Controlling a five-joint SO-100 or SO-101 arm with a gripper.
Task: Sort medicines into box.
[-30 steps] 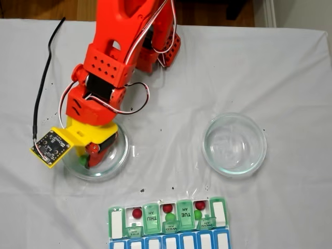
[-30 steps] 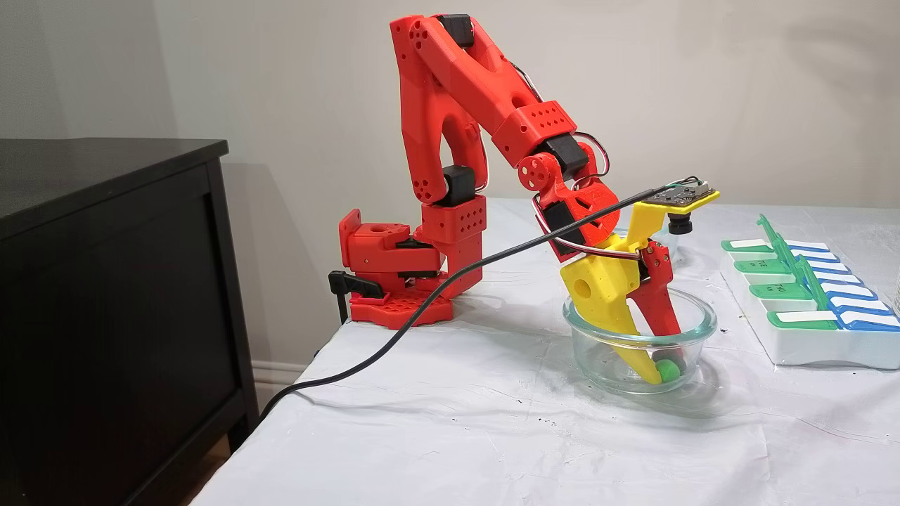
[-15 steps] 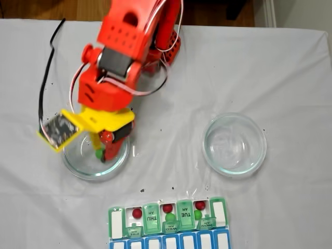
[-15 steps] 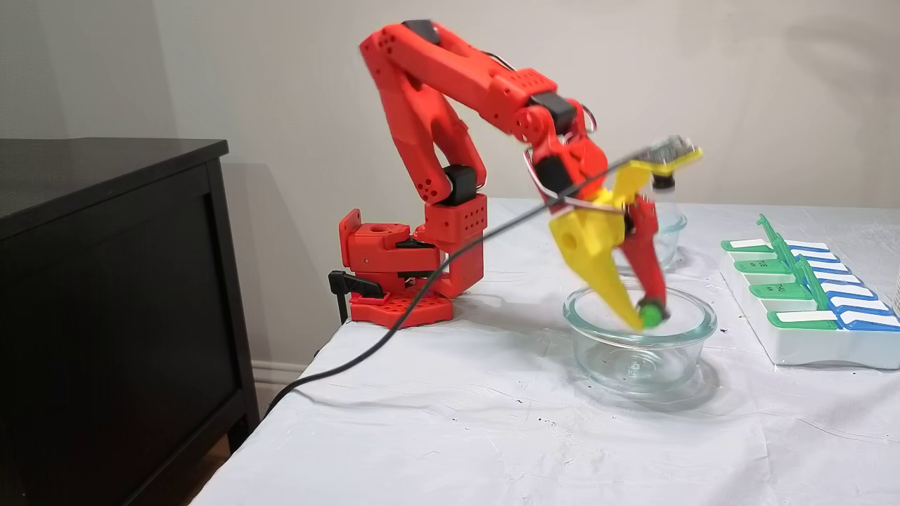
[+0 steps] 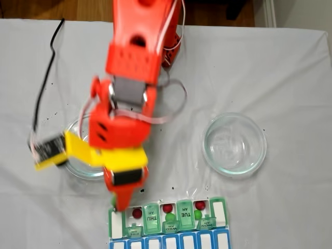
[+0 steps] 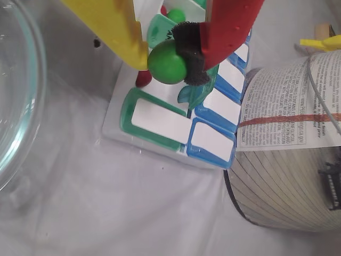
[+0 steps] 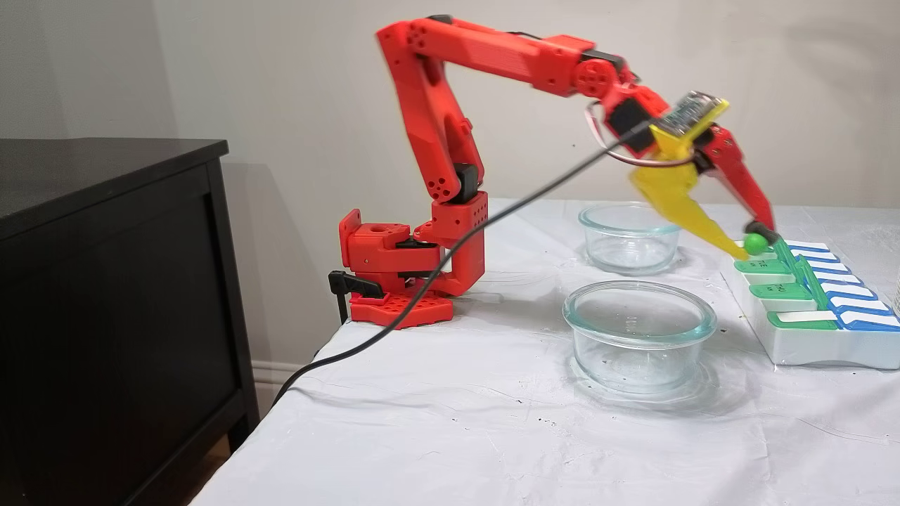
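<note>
1. Closest to us in the wrist view, our tool [image 6: 166,56] is clenched on a green ball [image 6: 167,62], yellow finger left, red finger right.
2. Below it we see the box [image 6: 160,120], a red ball [image 6: 141,79] in one cell.
3. Farther off in a fixed view, two glass dishes [image 7: 638,336] stand on the desk [image 7: 436,429].

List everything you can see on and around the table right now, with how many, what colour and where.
Green ball: one, bright green, pinched in the hand above the box.
Balls in the box: three dark red, two green, in open cells.
Box: one, white with green lids and a blue row, front edge in a fixed view.
Glass dishes: two, clear, one beside the arm, one farther off.
Printed container: one, beside the box.
Cabinet: one, black, off the table.
Tablecloth: white.
Arm: red.
Hand: yellow and red.
</note>
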